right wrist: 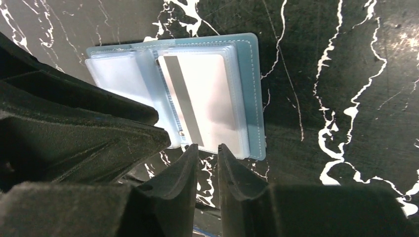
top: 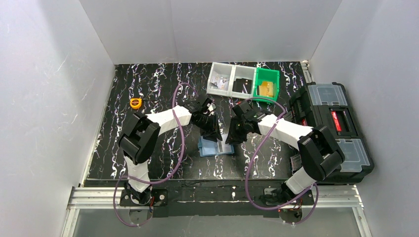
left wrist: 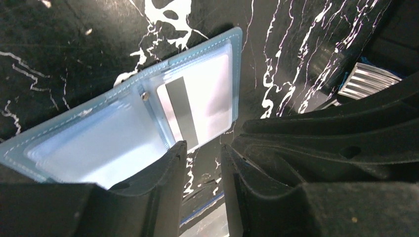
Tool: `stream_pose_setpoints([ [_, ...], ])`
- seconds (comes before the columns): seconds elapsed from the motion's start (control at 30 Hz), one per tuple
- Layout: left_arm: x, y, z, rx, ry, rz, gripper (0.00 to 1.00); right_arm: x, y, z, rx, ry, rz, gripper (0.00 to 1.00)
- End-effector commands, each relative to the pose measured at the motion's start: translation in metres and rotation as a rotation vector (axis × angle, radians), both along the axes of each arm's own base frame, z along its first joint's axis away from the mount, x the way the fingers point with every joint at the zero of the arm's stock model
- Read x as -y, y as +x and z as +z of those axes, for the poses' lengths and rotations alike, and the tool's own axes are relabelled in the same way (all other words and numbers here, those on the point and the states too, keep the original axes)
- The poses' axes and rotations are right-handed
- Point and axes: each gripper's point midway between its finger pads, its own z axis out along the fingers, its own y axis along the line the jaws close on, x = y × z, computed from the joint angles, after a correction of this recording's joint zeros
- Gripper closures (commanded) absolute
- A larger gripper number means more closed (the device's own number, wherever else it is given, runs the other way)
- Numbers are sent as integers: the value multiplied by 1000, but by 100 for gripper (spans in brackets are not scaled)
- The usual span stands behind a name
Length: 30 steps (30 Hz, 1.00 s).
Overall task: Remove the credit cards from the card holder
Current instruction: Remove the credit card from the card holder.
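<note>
The card holder (top: 215, 148) lies open on the black marbled table, its clear sleeves facing up. In the left wrist view the card holder (left wrist: 99, 143) shows a pale credit card (left wrist: 210, 96) with a grey stripe inside one sleeve. That credit card (right wrist: 212, 98) also shows in the right wrist view, in the card holder's (right wrist: 254, 98) right half. My left gripper (left wrist: 203, 148) hangs over the holder's far edge, jaws a narrow gap apart, with only table between them. My right gripper (right wrist: 208, 148) stands at the same edge beside it, jaws also narrowly apart and holding nothing.
At the back stand two clear bins (top: 231, 79) and a green bin (top: 267, 85). A black toolbox (top: 332, 123) fills the right side. A yellow tape measure (top: 136, 102) lies at the left. The two grippers (top: 213, 132) (top: 233, 136) are close together over the holder.
</note>
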Motion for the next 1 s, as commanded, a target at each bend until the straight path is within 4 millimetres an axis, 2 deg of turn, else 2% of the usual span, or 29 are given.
stream_pose_setpoints([
  [0.0,6,-3,-5,-27,-37,1,69,7,4,-8,12,-62,14,72],
  [0.33,-5,-10,-23,-49,14,-2,69,7,4,-19,-9,-89,24,75],
  [0.8,-9,-19,-41,-91,21,-12,72,2,-9,-40,-69,-118,61,83],
  [0.97,1,-17,-30,-100,-75,2,79,-2,-15,-45,-89,-126,71,85],
])
